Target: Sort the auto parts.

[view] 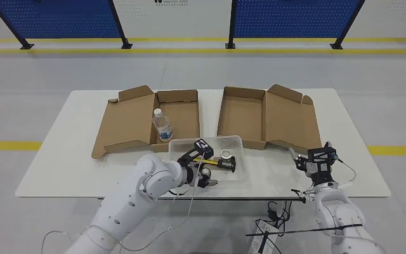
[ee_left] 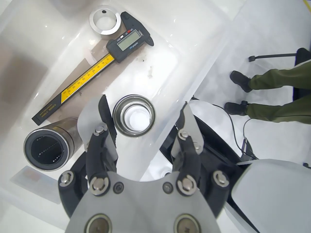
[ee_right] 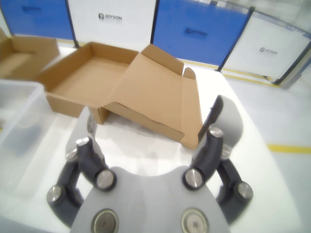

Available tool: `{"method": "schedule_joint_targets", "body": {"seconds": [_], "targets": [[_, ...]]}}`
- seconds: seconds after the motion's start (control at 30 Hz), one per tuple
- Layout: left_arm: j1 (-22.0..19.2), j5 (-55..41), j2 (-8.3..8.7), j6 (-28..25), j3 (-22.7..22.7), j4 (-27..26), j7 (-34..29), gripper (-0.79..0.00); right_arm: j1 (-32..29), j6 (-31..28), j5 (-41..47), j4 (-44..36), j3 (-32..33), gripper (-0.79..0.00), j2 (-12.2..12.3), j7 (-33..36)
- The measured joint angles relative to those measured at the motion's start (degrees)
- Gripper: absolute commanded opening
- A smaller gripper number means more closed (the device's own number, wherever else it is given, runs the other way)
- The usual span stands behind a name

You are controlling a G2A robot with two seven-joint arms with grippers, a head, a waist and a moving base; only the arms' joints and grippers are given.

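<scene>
A clear plastic bin at the table's front holds the parts. In it lie a digital caliper with a yellow scale, a silver ring, a steel sleeve standing on end, and a larger steel bearing cylinder on its side. My left gripper hangs open over the bin's near wall, one finger just beside the upright sleeve and the other outside the wall. My right gripper stands open above the table's right front, holding nothing.
Two open cardboard boxes sit behind the bin: the left box holds a water bottle, and the right box has nothing in it. A person's legs stand on the floor past the table's front edge.
</scene>
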Motion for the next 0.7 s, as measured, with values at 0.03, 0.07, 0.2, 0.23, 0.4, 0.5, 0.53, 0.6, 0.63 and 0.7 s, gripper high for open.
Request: {"method": "schedule_joint_targets", "body": {"seconds": [0.03, 0.07, 0.2, 0.23, 0.4, 0.5, 0.53, 0.6, 0.63, 0.7], "targets": [[-0.06, -0.14, 0.01, 0.14, -0.04, -0.15, 0.1, -0.228, 0.0, 0.0, 0.0, 0.0, 0.0, 0.0, 0.0, 0.0], [-0.11, -0.25, 0.01, 0.22, -0.07, -0.29, 0.17, -0.215, 0.0, 0.0, 0.0, 0.0, 0.0, 0.0, 0.0, 0.0], [-0.15, -0.69, 0.06, 0.36, -0.16, -0.89, 0.29, -0.203, 0.0, 0.0, 0.0, 0.0, 0.0, 0.0, 0.0, 0.0], [-0.15, -0.81, 0.09, 0.37, -0.22, -1.1, 0.31, -0.203, 0.0, 0.0, 0.0, 0.0, 0.0, 0.0, 0.0, 0.0], [-0.16, -0.87, 0.25, 0.52, -0.8, -2.06, 0.9, -0.24, 0.0, 0.0, 0.0, 0.0, 0.0, 0.0, 0.0, 0.0], [-0.19, -0.32, 0.34, 0.81, -1.23, -2.31, 1.86, -0.305, 0.0, 0.0, 0.0, 0.0, 0.0, 0.0, 0.0, 0.0], [-0.23, -0.01, 0.37, 0.9, -1.28, -2.25, 2.15, -0.32, 0.0, 0.0, 0.0, 0.0, 0.0, 0.0, 0.0, 0.0], [-0.37, 0.56, 0.38, 0.92, -1.19, -2.0, 2.32, -0.336, 0.0, 0.0, 0.0, 0.0, 0.0, 0.0, 0.0, 0.0], [-0.49, 1.07, 0.39, 0.83, -0.99, -1.72, 2.32, -0.339, 0.0, 0.0, 0.0, 0.0, 0.0, 0.0, 0.0, 0.0], [-0.6, 1.59, 0.36, 0.72, -0.6, -1.29, 2.39, -0.332, 0.0, 0.0, 0.0, 0.0, 0.0, 0.0, 0.0, 0.0]]}}
